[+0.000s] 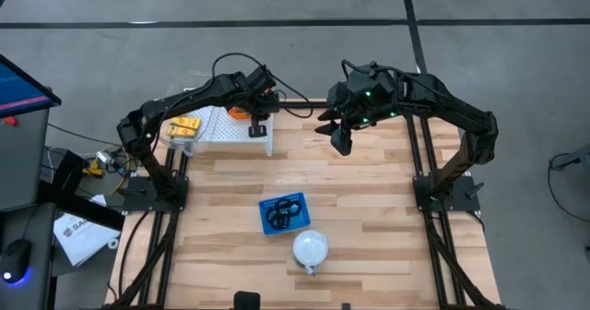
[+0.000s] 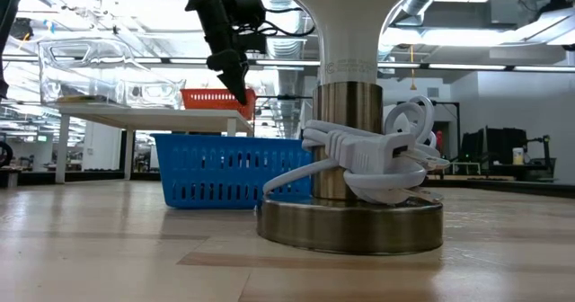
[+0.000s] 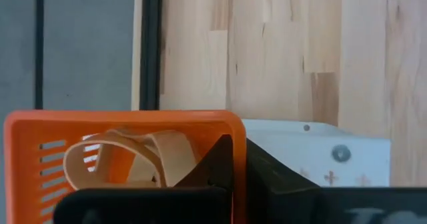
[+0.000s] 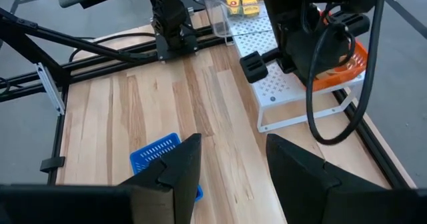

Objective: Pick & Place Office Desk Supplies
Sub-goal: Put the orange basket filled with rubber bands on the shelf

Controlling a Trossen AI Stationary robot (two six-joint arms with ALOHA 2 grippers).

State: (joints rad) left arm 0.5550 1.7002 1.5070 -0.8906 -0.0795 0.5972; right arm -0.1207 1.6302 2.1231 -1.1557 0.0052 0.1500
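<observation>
Tan rubber-band loops (image 3: 133,157) lie in an orange basket (image 3: 40,127) on a white perforated shelf (image 1: 226,130) at the table's far left. Yellow clips (image 1: 182,127) sit in a clear box beside it. Small black rings (image 1: 281,216) lie in a blue basket (image 1: 267,204) at mid-table. My left gripper (image 3: 240,154) points down at the orange basket's corner, its fingers almost together. My right gripper (image 4: 230,164) hangs open above the bare wood at the far centre (image 1: 341,142). My left gripper comes from above, with its fingertips (image 2: 241,91) at rim level of the orange basket's corner (image 3: 230,121). A thin strip of orange shows between the fingers. Whether they touch the basket or a rubber band, I cannot tell.
A white dome-topped lamp (image 1: 311,248) with a metal base and a coiled white cord (image 2: 377,154) stands near the table's near edge, just beside the blue basket (image 2: 229,172). Bare wood lies between the shelf and the blue basket. Black frame rails run along both table sides.
</observation>
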